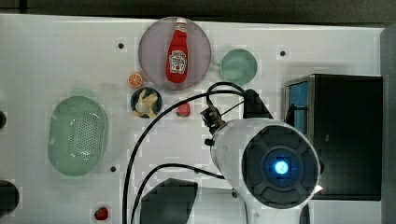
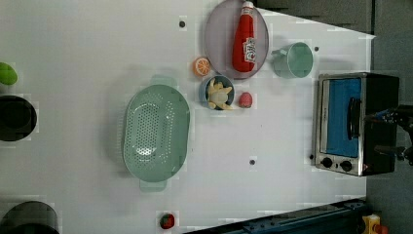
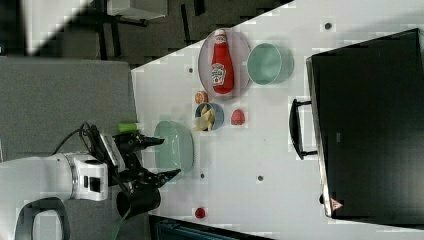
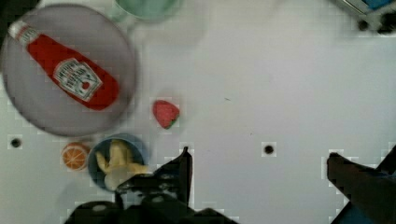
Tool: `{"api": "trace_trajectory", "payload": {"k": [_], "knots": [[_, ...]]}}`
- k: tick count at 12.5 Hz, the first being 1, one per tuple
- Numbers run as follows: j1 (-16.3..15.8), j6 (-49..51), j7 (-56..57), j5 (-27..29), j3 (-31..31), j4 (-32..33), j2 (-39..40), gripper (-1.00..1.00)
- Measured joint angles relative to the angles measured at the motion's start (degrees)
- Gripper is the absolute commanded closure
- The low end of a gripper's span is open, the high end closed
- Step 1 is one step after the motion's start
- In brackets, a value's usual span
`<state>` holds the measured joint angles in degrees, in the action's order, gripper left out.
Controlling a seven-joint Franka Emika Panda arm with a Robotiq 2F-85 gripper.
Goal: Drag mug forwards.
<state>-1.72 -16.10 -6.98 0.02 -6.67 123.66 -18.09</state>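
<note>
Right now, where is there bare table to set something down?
Free: the table to the left view's left of the purple plate, and between colander and toaster oven. Crowded: around the blue cup, orange slice, strawberry and mug.

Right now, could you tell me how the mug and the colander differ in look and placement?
The mug is small and round with a side handle; the colander is far larger, oval and perforated. The mug stands just beside the purple plate, between it and the toaster oven; the colander sits apart, on the top view's left. Both are pale green, upright and empty.
</note>
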Motion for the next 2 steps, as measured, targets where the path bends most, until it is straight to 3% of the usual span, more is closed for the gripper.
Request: {"api": "trace_trajectory", "payload": {"k": [2], "knots": [[-0.2, -0.4, 0.0, -1.3, 0.9, 0.6, -0.3, -1.00]]}}
